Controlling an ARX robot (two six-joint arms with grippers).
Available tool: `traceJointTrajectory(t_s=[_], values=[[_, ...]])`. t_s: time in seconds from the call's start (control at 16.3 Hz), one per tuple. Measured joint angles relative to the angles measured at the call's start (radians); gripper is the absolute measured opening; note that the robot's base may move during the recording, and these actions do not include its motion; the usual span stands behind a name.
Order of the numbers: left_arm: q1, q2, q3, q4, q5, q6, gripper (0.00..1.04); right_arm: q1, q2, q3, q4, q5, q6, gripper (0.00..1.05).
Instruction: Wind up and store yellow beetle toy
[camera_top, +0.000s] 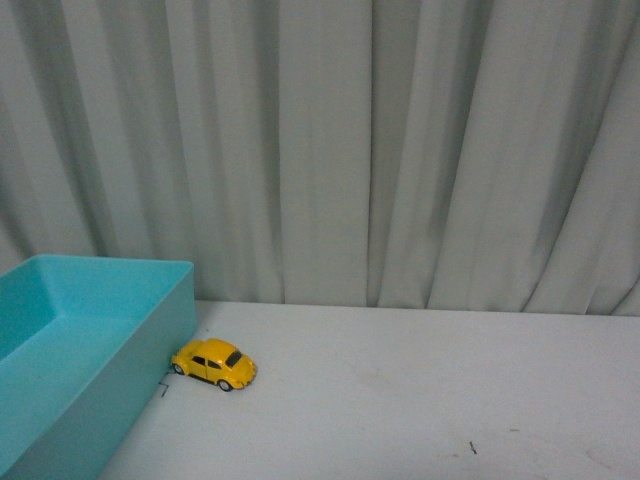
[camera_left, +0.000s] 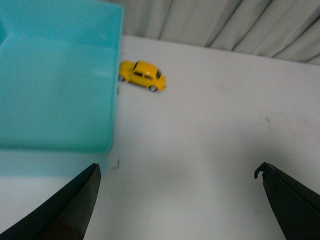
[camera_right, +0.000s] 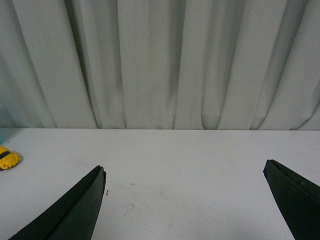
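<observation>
The yellow beetle toy (camera_top: 214, 363) stands on its wheels on the white table, its nose touching or nearly touching the side wall of a turquoise bin (camera_top: 150, 345). It also shows in the left wrist view (camera_left: 143, 75) beside the bin (camera_left: 55, 85), and partly at the picture's edge in the right wrist view (camera_right: 7, 158). Neither gripper shows in the front view. My left gripper (camera_left: 180, 172) is open and empty, well short of the toy. My right gripper (camera_right: 185, 172) is open and empty over bare table, the toy far off to one side.
A pale pleated curtain (camera_top: 350, 150) hangs along the table's far edge. The white table (camera_top: 420, 400) carries small dark marks. The turquoise bin fills the table's left side; its inside shows nothing in it.
</observation>
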Motion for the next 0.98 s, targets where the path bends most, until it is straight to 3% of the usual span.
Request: traceJointTrajectory(t_s=[0.24,0.43,0.55,0.8,0.98], values=[[-0.066,0.542,0.219,0.332,-0.073,0.084,0.98,0.0,0.001,0.0,0.0,0.0,0.0,0.98],[-0.074,0.814,0.391,0.386,-0.101,0.218,0.98,0.0,0.001,0.0,0.0,0.0,0.0,0.98],[-0.096,1.004,0.568,0.346,-0.103,0.397,0.98,0.0,0.001,0.0,0.0,0.0,0.0,0.98],[-0.163,1.228,0.933,0.08,-0.04,0.81,0.98,0.0,0.001,0.0,0.0,0.0,0.0,0.98],[-0.173,1.262,1.004,0.022,-0.035,0.895,0.98,0.0,0.001,0.0,0.0,0.0,0.0,0.98]])
